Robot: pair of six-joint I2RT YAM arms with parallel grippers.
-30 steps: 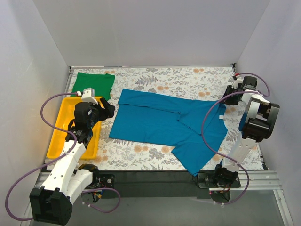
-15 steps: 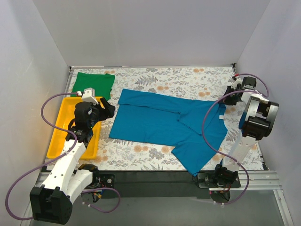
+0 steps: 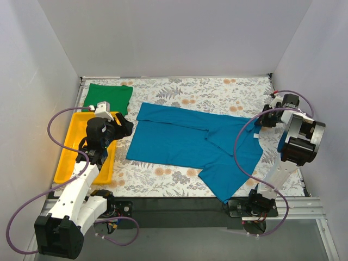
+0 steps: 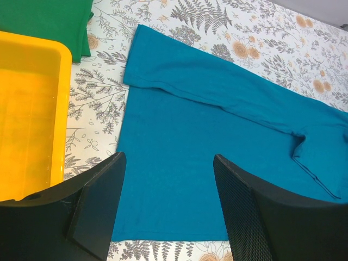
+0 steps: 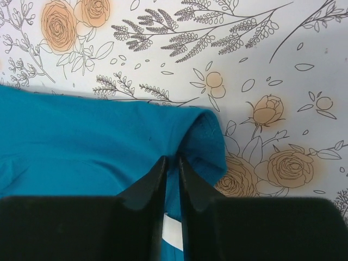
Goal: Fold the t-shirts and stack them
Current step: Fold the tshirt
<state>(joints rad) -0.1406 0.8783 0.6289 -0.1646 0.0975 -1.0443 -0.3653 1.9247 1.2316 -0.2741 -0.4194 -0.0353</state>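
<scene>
Right gripper [image 5: 172,159] shifted nearer, slightly open at teal t-shirt [image 5: 81,141] edge; left gripper [image 4: 168,160] apart above shirt's left side.

The right gripper [image 5: 172,159] now sits nearer and lower than before, fingers slightly open at the teal t-shirt [image 3: 179,142].

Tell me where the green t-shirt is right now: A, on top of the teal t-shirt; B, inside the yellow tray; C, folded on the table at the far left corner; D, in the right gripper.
C: the green t-shirt lies folded flat in the far left corner of the table, beyond the yellow tray and clear of the teal t-shirt.
</scene>
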